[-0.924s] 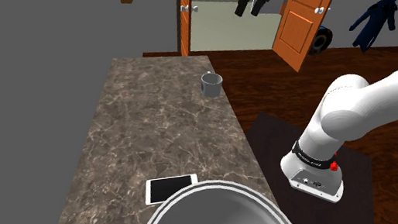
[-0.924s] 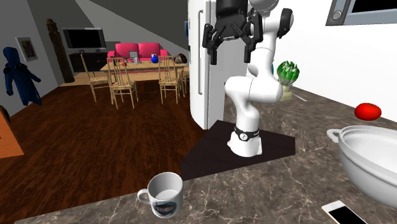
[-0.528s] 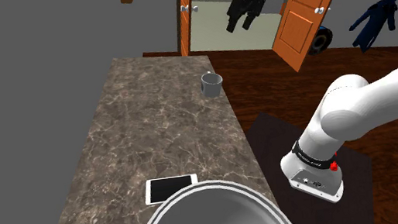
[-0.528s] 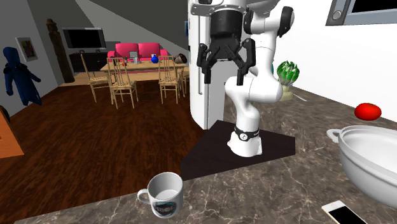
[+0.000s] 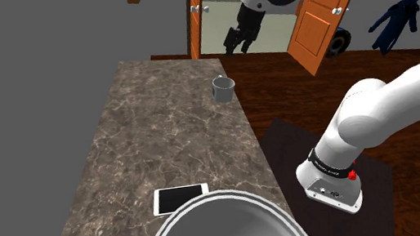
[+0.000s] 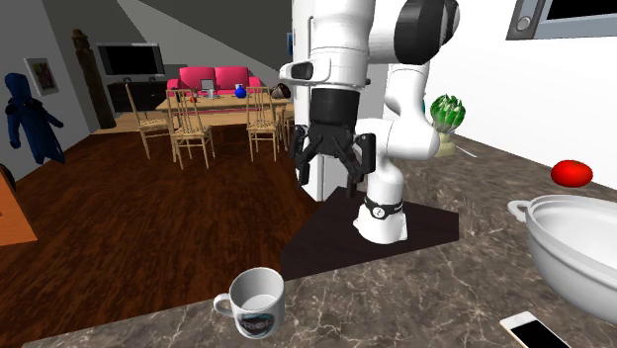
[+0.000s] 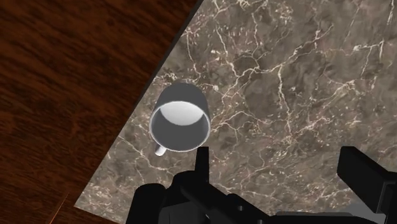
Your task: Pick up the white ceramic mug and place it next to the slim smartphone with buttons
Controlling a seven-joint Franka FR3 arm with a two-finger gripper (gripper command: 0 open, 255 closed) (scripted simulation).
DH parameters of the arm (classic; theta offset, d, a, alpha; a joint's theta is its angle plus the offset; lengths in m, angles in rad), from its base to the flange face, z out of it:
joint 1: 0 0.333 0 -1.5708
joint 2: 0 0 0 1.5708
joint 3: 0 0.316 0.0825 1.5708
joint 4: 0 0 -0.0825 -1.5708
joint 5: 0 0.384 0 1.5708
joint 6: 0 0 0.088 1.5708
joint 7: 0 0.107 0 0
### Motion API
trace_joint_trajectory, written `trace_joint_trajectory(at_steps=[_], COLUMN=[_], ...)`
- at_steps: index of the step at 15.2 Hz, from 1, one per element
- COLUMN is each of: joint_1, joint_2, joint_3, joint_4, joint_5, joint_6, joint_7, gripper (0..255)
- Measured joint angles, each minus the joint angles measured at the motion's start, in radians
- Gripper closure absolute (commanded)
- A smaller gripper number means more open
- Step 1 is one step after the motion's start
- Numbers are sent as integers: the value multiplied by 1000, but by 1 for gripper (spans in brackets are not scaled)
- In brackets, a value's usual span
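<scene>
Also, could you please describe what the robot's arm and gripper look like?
The arm is glossy white with rounded, tubular links, dark bands at its joints and FRANKA lettering on the upper link. Its base carries a small red button. The gripper is all black, with two slim fingers.

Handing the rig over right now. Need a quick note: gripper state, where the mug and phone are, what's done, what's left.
Gripper: open, empty, pointing down, high above the counter.
Mug: upright on the counter near the edge by the wood floor, untouched. In the wrist view it sits off to one side of the fingers, not between them.
Phone: flat on the counter at the other end, beside the big white pot.
Done: nothing grasped yet.
Left: centre over the mug, descend, grasp it, carry it, and set it down next to the phone.
</scene>
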Motion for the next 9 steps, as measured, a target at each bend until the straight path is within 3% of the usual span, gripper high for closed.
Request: trace_joint_trajectory(at_steps=[9], joint_1=[-31], joint_2=[285], joint_3=[6], joint_4=[-54], joint_5=[-73], joint_6=[331], joint_7=[5], gripper=[0])
